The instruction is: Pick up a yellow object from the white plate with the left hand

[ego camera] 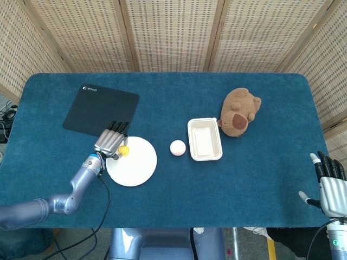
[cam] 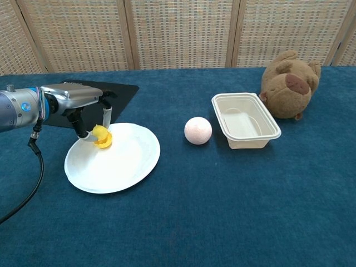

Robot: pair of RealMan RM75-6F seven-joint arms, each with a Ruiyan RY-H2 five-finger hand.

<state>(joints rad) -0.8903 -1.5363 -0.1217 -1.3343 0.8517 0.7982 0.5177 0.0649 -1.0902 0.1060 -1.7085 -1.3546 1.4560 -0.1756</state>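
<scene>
Blue table (ego camera: 173, 216); black mat (ego camera: 101, 110) logo unreadable.

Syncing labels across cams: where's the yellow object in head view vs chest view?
Head view: yellow object sits left of centre, at the upper-left edge of the white plate, just right of the left hand.
Chest view: yellow object sits on the left side, at the far-left part of the white plate, under the left hand, whose fingers flank it.
Shared landmark: the pale ball, right of the plate.
</scene>
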